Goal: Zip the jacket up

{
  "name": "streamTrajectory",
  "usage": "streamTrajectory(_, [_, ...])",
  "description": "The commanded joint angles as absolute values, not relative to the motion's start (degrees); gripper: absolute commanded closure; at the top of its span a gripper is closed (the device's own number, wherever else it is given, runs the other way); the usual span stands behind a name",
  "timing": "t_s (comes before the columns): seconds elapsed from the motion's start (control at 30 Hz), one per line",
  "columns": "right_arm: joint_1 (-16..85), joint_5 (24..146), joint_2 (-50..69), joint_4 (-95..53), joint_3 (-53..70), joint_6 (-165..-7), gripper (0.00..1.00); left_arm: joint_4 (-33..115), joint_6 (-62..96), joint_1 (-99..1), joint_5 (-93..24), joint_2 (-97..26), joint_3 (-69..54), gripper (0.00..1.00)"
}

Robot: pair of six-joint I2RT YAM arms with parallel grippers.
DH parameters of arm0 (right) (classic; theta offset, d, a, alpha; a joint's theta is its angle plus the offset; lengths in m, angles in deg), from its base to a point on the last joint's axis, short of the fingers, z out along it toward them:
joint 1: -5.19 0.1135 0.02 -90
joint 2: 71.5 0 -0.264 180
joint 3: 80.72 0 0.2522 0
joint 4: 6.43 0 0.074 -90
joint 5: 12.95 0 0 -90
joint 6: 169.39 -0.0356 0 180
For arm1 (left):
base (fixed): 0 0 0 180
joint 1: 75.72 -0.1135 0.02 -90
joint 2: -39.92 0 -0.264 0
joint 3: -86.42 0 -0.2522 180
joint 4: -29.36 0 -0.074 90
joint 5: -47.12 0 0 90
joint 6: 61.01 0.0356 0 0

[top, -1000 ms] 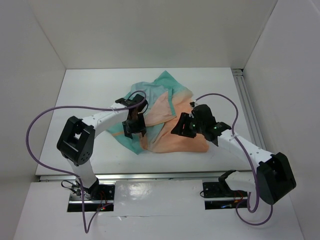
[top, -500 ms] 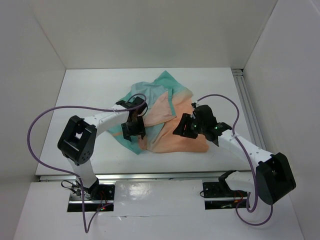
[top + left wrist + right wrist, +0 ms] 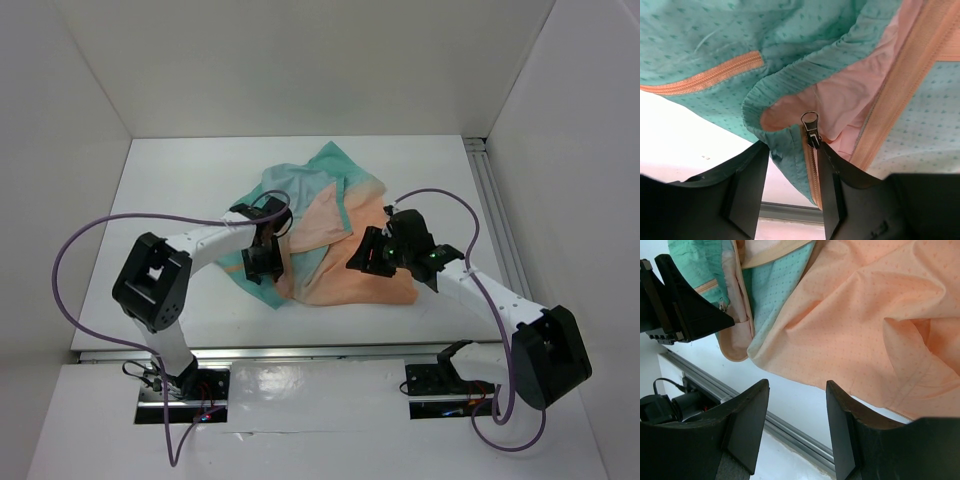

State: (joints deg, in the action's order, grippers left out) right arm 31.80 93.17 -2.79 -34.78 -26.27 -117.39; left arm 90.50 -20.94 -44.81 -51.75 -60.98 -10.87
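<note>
The jacket point(image 3: 330, 215) lies crumpled mid-table, teal on the left and peach on the right. My left gripper point(image 3: 264, 262) is at its near-left edge, open. In the left wrist view the teal hem and orange zipper tape hang between the fingers point(image 3: 747, 185), and the metal zipper slider point(image 3: 811, 131) sits just above the right finger, not clamped. My right gripper point(image 3: 362, 256) hovers open over the peach part point(image 3: 865, 330), with bare table showing between its fingers point(image 3: 747, 425). The left gripper's fingers also show in the right wrist view point(image 3: 685, 310).
White enclosure walls stand on three sides. An aluminium rail point(image 3: 492, 200) runs along the right edge and another point(image 3: 300, 352) along the near edge. Purple cables point(image 3: 90, 230) loop off both arms.
My left gripper has shifted slightly left and toward the near edge along the jacket's hem. The right arm has hardly moved.
</note>
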Motion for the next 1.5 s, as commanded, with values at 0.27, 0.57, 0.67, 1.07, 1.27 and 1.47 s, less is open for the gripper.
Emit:
streamTrajectory(0.27, [32.69, 97.61, -2.68, -33.47, -23.73, -115.87, 0.43, 88.13, -21.72, -45.05, -49.13, -52.90, -14.68, 0.55])
streamTrajectory(0.57, [44.44, 99.56, 5.05, -27.50, -16.70, -113.94, 0.43, 78.46, -20.58, -45.05, -44.82, -40.24, -21.63, 0.56])
streamTrajectory(0.67, [48.95, 98.94, 7.43, -22.84, -15.19, -113.31, 0.43, 77.32, -19.35, -45.67, -44.11, -39.70, -22.42, 0.56])
streamTrajectory(1.07, [58.62, 91.56, 21.40, -11.85, -9.66, -105.05, 0.36, 76.79, -17.68, -47.33, -41.92, -37.95, -22.42, 0.57])
streamTrajectory(1.27, [59.77, 89.45, 24.56, -7.54, -10.18, -104.44, 0.42, 75.65, -17.06, -49.53, -39.29, -37.42, -23.56, 0.57])
streamTrajectory(1.47, [59.77, 88.83, 25.80, -3.15, -11.41, -106.28, 0.77, 73.89, -16.54, -50.15, -36.56, -36.89, -24.71, 0.57])
